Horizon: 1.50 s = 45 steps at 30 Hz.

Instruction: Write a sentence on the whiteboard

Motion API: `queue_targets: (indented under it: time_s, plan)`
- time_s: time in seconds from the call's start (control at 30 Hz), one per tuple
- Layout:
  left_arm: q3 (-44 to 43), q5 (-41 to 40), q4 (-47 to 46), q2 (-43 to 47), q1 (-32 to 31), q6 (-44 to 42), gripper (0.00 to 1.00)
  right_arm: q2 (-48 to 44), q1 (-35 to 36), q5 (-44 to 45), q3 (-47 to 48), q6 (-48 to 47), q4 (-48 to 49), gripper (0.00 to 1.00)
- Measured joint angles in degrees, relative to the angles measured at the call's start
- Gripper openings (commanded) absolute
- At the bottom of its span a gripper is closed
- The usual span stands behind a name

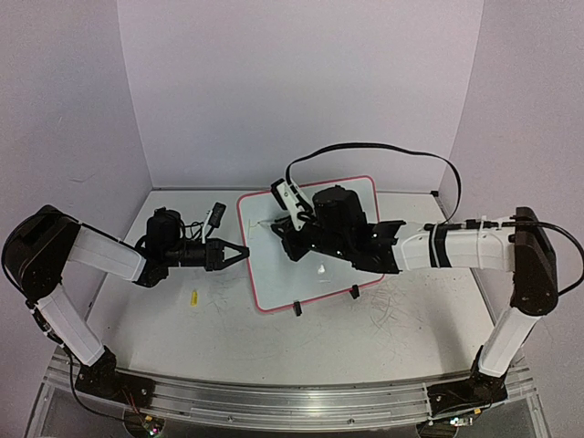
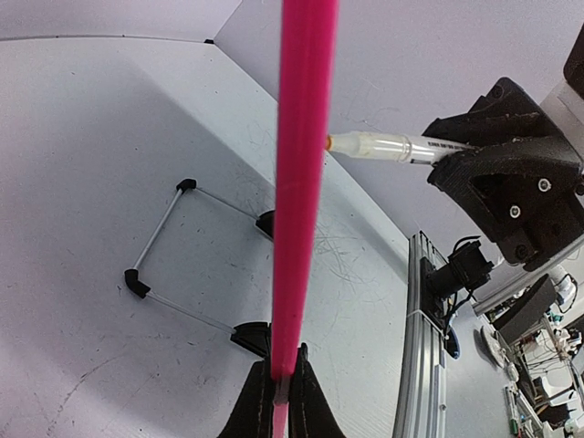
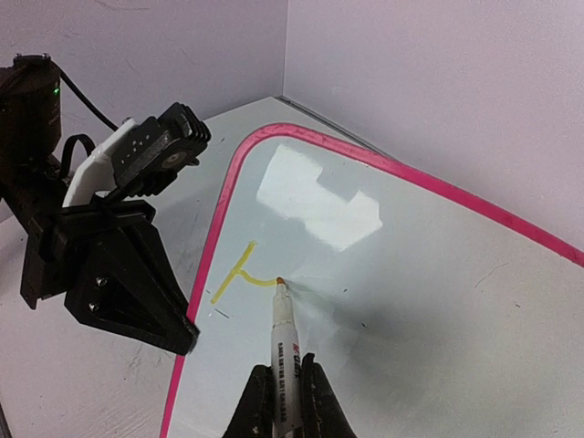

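step: writing, first letter (image 3: 239, 274) half done by whiteboard (image 1: 285, 278) far-left corner | board mid-table | left gripper (image 1: 239, 253) clamped on its left rim | right gripper (image 3: 285, 394) pinching marker (image 3: 283, 342), tip on board | next: finish stroke, light steady pressure

The whiteboard (image 1: 274, 274) stands tilted mid-table. The left gripper (image 1: 239, 255) is clamped on its left rim, and the right gripper (image 3: 283, 376), pinching a marker (image 3: 282, 333), reaches across its face from the right, so both flanks and the space over the board are blocked. A black cable (image 1: 383, 146) loops above the far edge, and the wire stand (image 2: 164, 245) takes up the room under the board's back. Open tabletop (image 1: 365, 342) lies along the near side between the arm bases, interrupted only by a small yellow piece (image 1: 194, 297) near the board's front left.
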<state>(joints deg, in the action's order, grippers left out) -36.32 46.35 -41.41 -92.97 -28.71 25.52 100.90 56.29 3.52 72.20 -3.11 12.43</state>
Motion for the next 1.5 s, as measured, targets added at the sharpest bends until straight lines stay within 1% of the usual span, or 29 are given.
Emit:
queue_targets:
  time_s: [0.13, 0.33, 0.83, 1.5]
  plan:
    - [0.00, 0.06, 0.00, 0.00, 0.00, -0.01, 0.00, -0.12, -0.05, -0.69, -0.16, 0.13, 0.13, 0.00]
    - [0.00, 0.32, -0.02, 0.00, 0.00, -0.04, 0.00, -2.33, -0.79, -2.94, -2.82, 0.33, 0.81, 0.00]
    - [-0.02, 0.46, -0.02, 0.00, 0.00, -0.07, 0.00, -2.40, -2.10, -5.86, -1.39, 1.04, 1.61, 0.00]
    - [-0.02, 0.46, -0.02, 0.00, 0.00, -0.07, 0.00, -0.15, -2.10, -5.48, 0.55, 1.04, 1.47, 0.00]
